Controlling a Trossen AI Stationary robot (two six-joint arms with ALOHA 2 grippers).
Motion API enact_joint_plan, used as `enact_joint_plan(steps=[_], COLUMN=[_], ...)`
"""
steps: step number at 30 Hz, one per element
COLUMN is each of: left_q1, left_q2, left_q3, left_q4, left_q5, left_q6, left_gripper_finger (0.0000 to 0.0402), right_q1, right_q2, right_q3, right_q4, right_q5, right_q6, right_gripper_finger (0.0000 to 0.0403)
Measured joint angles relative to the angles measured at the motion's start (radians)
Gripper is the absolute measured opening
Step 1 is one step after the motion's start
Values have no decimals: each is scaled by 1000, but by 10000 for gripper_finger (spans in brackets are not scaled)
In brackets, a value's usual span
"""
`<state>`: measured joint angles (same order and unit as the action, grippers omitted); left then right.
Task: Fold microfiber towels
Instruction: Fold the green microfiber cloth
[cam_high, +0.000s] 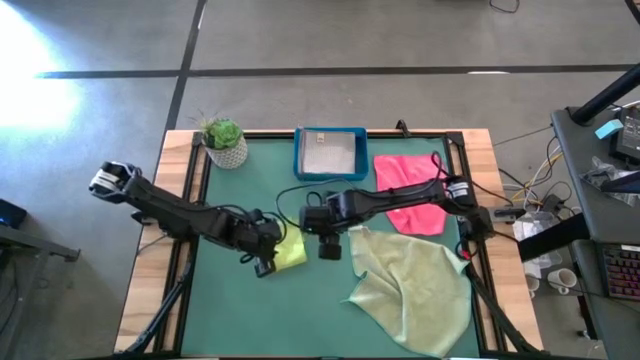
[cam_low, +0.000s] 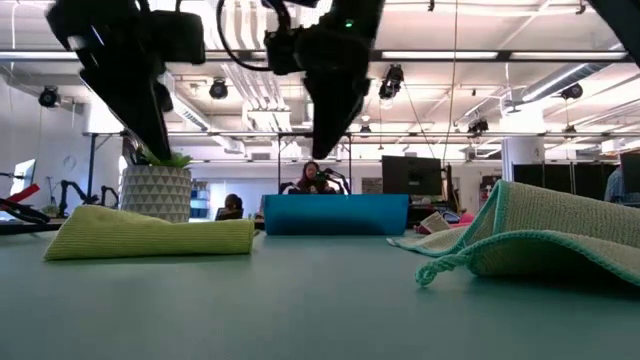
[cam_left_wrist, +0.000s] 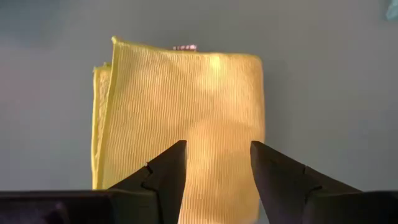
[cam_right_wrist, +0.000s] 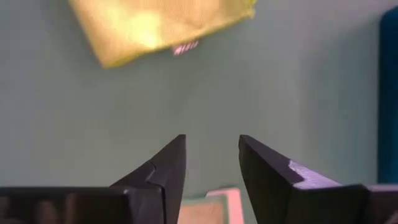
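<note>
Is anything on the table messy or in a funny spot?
Yes. The big pale green towel lies rumpled, one corner close to the table's front edge. The pink towel is unfolded too. The yellow towel is neatly folded, with the open left gripper above it.

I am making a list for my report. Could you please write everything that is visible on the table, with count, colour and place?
Folded towel: one, yellow, table centre-left, below the left fingers.
Large towel: one, pale sage green, crumpled, near right.
Pink towel: one, hot pink, far right, partly under the right arm.
Tray: one, blue, far edge centre, grey cloth inside.
Potted plant: one, green in white pot, far left.
Left gripper: fingers open, above the yellow towel.
Right gripper: fingers open, empty, above the table centre.
</note>
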<state>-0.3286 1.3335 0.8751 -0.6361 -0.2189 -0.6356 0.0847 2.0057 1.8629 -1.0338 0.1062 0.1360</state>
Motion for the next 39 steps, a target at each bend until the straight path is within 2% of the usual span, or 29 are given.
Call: enact_joint_plan(steps=[7, 11, 23, 30, 39], left_q1=[50, 86, 197, 232, 253], left_q2=[82, 132, 252, 319, 365], left_q3=[-32, -32, -30, -24, -25], left_q4=[95, 122, 166, 195, 447], left_q5=[-8, -9, -6, 4, 9], left_q6=[98, 147, 179, 217, 315], left_gripper_finger=[162, 162, 162, 162, 162], right_q1=[45, 60, 78, 81, 81], right_q2=[-106, -173, -372, -408, -399], right_q3=[-132, -202, -368, -390, -393], right_q4=[34, 55, 69, 83, 83], right_q5=[1, 35, 102, 106, 133], right_q6=[88, 159, 390, 407, 407], right_gripper_finger=[121, 111, 87, 89, 76])
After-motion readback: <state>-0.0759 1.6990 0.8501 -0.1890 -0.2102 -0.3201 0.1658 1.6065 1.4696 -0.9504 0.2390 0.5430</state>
